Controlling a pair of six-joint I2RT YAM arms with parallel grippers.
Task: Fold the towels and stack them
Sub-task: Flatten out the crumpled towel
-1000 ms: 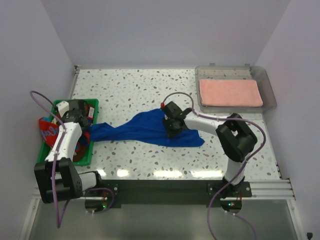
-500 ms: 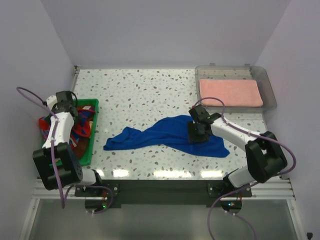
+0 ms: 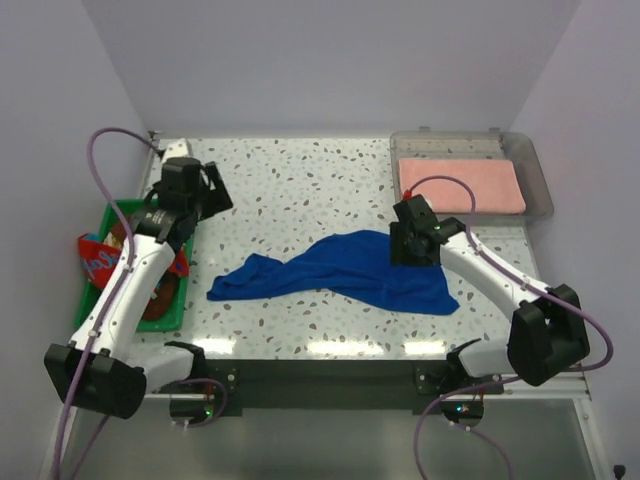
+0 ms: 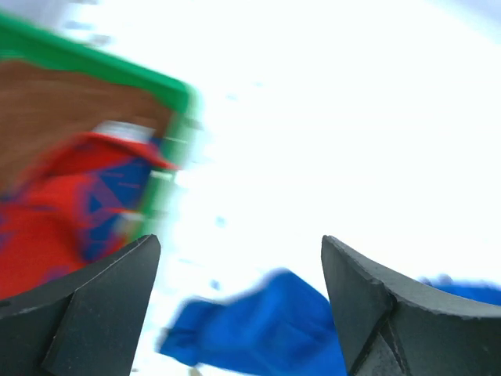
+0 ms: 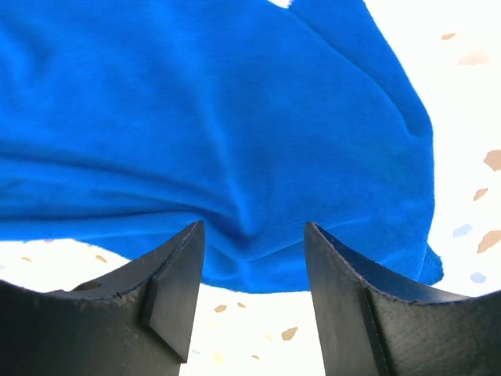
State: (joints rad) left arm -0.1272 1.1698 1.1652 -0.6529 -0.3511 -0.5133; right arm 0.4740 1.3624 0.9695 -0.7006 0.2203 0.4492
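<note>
Left claw (image 4: pixel 236 254) hangs over the speckled table (image 3: pixel 290 180), jaws wide apart and empty; the green basket (image 3: pixel 108 212) beside it holds a red-and-blue patterned towel (image 3: pixel 95 262) and a brown towel (image 4: pixel 63 102). Right claw (image 5: pixel 252 235) hovers just above the crumpled blue towel (image 3: pixel 340 270), jaws parted with nothing between them. That towel stretches from under it toward the left claw. Beyond the right claw, a folded pink towel (image 3: pixel 460 185) lies in a clear tray (image 3: pixel 537 170)
</note>
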